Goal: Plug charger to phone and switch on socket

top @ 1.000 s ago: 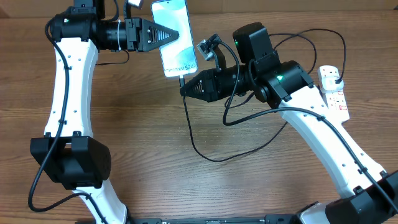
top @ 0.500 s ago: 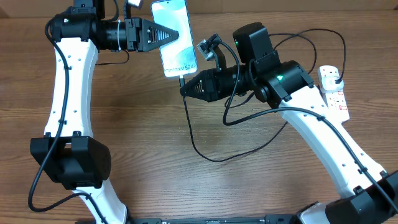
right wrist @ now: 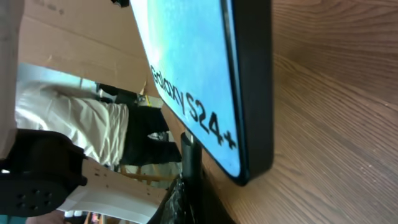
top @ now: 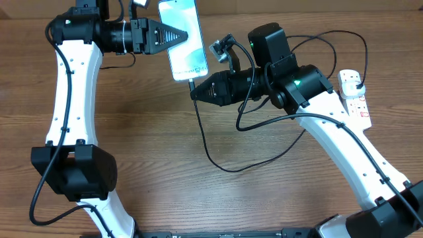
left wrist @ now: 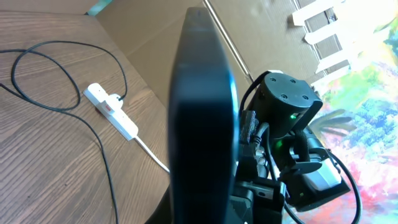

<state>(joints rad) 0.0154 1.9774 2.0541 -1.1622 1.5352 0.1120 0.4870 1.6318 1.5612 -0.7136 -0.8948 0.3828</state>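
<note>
In the overhead view, the phone (top: 188,56) was seen near the far edge of the table (top: 152,152), screen up, its bottom edge turned toward the near side. The left gripper (top: 185,37) was closed on the phone's left edge. The right gripper (top: 195,94) was placed just below the phone's bottom edge, its fingers drawn together on the connector end of the charger (top: 228,170). From there the thin black cable was run toward the near side, looped across the wood and led up to the right, where its plug was seated in the socket (top: 355,96). The socket lay at the right side of the table, well apart from the phone.

In the left wrist view, the phone (left wrist: 202,124) was shown edge-on as a dark upright slab in the middle. The socket (left wrist: 112,111) was seen behind it on the wood with the black cable curled around it, and the right arm (left wrist: 286,118) was seen beyond the phone.

In the right wrist view, the lettering "Galaxy S24+" was read on the light-blue screen (right wrist: 186,56). The connector tip (right wrist: 190,155) was held against the phone's bottom edge; how deep it was seated could not be told.
</note>
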